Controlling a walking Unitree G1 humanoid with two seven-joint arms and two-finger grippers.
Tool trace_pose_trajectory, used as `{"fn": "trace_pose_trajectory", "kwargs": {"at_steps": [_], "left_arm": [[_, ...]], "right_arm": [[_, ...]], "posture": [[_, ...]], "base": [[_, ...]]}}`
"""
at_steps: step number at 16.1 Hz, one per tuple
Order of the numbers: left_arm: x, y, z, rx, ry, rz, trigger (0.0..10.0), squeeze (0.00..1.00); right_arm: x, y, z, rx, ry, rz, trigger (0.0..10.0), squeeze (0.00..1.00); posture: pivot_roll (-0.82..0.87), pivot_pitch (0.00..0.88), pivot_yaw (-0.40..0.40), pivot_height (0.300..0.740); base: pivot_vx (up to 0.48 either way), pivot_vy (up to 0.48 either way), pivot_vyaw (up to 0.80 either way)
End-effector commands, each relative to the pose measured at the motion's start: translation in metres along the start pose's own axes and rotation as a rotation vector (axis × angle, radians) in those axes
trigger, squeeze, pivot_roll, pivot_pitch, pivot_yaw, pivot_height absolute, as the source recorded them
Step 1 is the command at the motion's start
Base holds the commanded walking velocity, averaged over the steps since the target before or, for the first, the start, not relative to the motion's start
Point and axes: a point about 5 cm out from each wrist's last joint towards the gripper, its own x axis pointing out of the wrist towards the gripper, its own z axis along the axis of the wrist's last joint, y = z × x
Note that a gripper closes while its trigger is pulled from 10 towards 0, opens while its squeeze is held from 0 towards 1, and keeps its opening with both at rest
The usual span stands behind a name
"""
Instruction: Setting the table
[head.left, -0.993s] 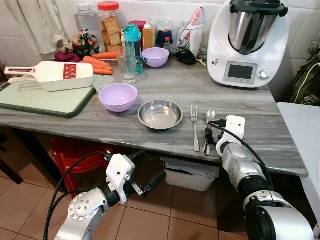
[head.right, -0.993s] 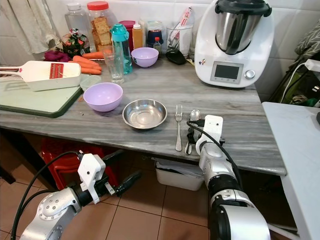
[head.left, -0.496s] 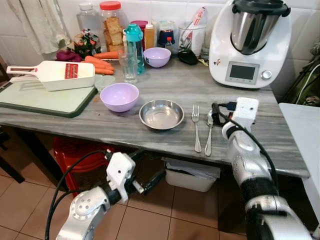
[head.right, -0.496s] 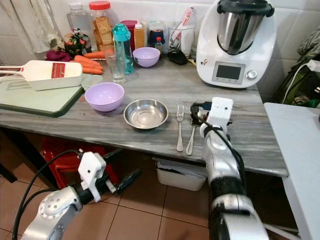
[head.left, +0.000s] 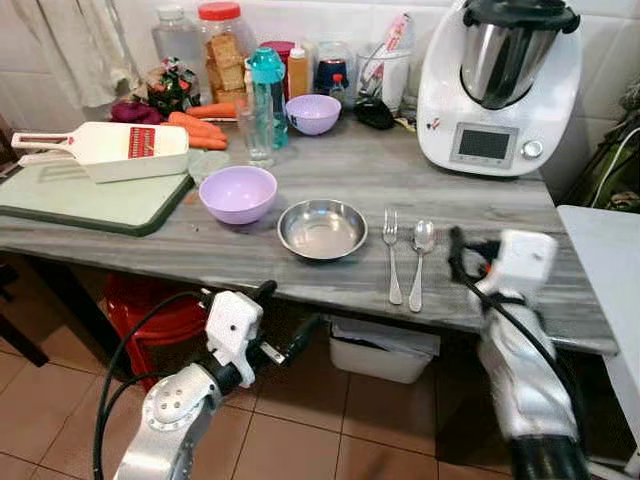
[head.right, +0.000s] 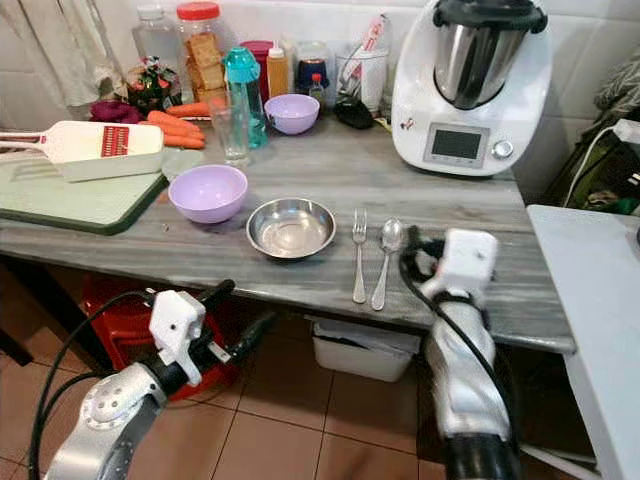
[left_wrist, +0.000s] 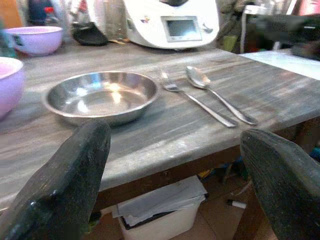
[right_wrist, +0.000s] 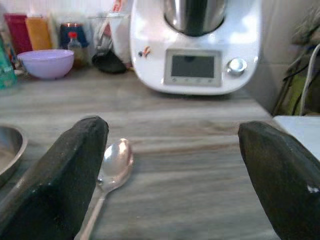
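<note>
Left gripper (head.left: 285, 322) in front of table edge, just above table-top height, jaws apart, empty. Right gripper (head.left: 458, 258) just right of spoon, jaws apart, nothing held. Spoon (head.left: 418, 259) flat beside fork (head.left: 391, 253), both right of steel bowl (head.left: 322, 228) (setting looks laid). Judged: spoon placement done. Next: fetch glass (head.left: 254, 128) from clutter behind.

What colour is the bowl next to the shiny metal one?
The bowl is light purple, clearest in the left eye view.

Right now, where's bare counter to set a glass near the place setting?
Bare marble lies right of the spoon, in front of the white food processor, where the open right gripper hovers. Also between steel bowl and processor. Back-left by the bottles is crowded.
</note>
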Motion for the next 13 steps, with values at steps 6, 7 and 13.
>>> {"fn": "trace_pose_trajectory", "kwargs": {"at_steps": [6, 7, 13], "left_arm": [[-0.004, 0.017, 0.001, 0.023, 0.006, 0.221, 10.0, 0.00], [-0.002, 0.015, 0.003, 0.007, -0.008, 0.210, 10.0, 0.00], [0.002, 0.005, 0.006, -0.064, -0.038, 0.141, 10.0, 0.00]], "right_arm": [[-0.023, 0.004, 0.005, -0.024, 0.007, 0.037, 10.0, 0.00], [-0.025, 0.005, 0.005, -0.021, 0.010, 0.041, 10.0, 0.00], [-0.027, 0.005, 0.008, -0.024, 0.014, 0.044, 10.0, 0.00]], "posture": [[0.04, 0.000, -0.003, 0.740], [0.04, 0.000, -0.003, 0.740], [0.03, 0.000, 0.001, 0.740]], "base": [[0.000, 0.000, -0.23], [0.000, 0.000, -0.80], [0.106, 0.000, -0.23]]}}
